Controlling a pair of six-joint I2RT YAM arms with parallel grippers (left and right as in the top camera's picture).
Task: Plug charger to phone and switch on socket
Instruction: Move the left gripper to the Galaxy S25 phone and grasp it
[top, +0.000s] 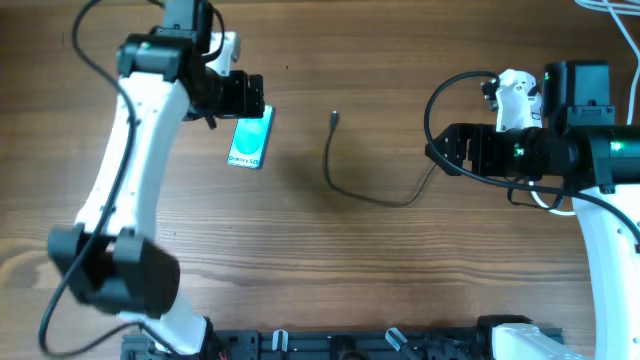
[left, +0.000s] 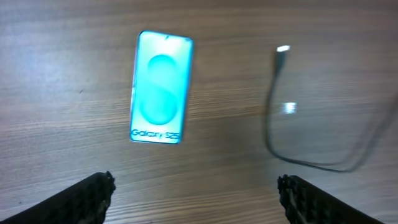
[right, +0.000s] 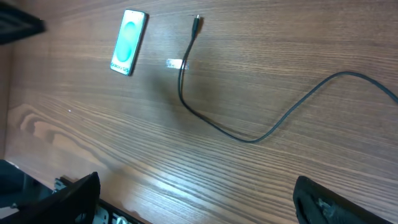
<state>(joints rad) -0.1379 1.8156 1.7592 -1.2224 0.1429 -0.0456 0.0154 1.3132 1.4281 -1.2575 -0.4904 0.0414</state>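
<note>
Surveying the wooden table (top: 330, 280): all task items lie loose on it and nothing is grasped. The left arm (top: 130, 160) reaches forward to the left of the table's middle. The left gripper (left: 196, 180) hangs above the phone with its fingers spread wide and nothing between them. The right arm (top: 560, 150) sits at the right edge, and the right gripper (right: 198, 180) is likewise spread and empty, well apart from the plug end of the cable. The socket (top: 515, 100) is not visible; its switch position cannot be read. The phone (left: 160, 87) lies flat, screen up, with its lettered end toward the robot. The charger (top: 345, 190) trails from the right gripper's side in a loose curve and ends near the table's middle. Its plug tip (top: 334, 119) lies to the right of the phone, apart from it and pointing away from the robot. Judgement: the task is at its opening step, approach before the first grasp. The next move calls for a grasp on the phone. The tip must then be turned to face the phone's port while the left gripper steadies the phone. The socket switch comes last.
</note>
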